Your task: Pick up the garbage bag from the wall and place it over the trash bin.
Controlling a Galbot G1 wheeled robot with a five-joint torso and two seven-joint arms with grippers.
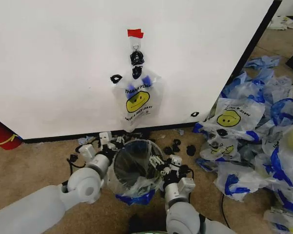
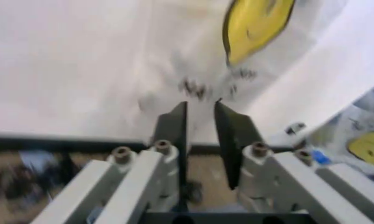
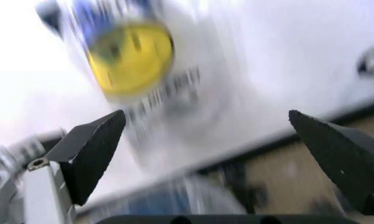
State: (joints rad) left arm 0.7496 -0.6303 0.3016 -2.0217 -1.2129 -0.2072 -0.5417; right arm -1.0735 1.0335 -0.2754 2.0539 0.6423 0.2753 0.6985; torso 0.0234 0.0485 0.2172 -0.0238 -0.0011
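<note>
A garbage bag (image 1: 136,100) printed with a yellow smiley face and "THANK YOU" hangs by its black, bunched-up top from a small hook (image 1: 136,48) on the wall (image 1: 53,63), just under a strip of red tape (image 1: 135,33); the same bag shows blurred in the left wrist view (image 2: 255,28) and the right wrist view (image 3: 131,56). On the floor directly below it, close to the wall's black lower edge, stands the trash bin (image 1: 136,165), already lined with a see-through bag (image 1: 136,192) whose blue-edged plastic sags over the near side of the rim. The left gripper (image 1: 107,139) sits at the bin's left rim near the wall, its jaws drawn almost together with only a slim gap between them and nothing held, as the left wrist view (image 2: 199,140) shows. The right gripper (image 1: 161,163) sits at the bin's right rim, its jaws spread wide and empty in the right wrist view (image 3: 212,154). Small black scraps (image 1: 180,146) lie on the brown floor (image 1: 34,165) just right of the bin, and a heap of identical smiley bags (image 1: 263,141) spreads across the floor well to the right, past the wall's black edge. A red object (image 1: 2,134) sits at the wall's foot on the far left.
</note>
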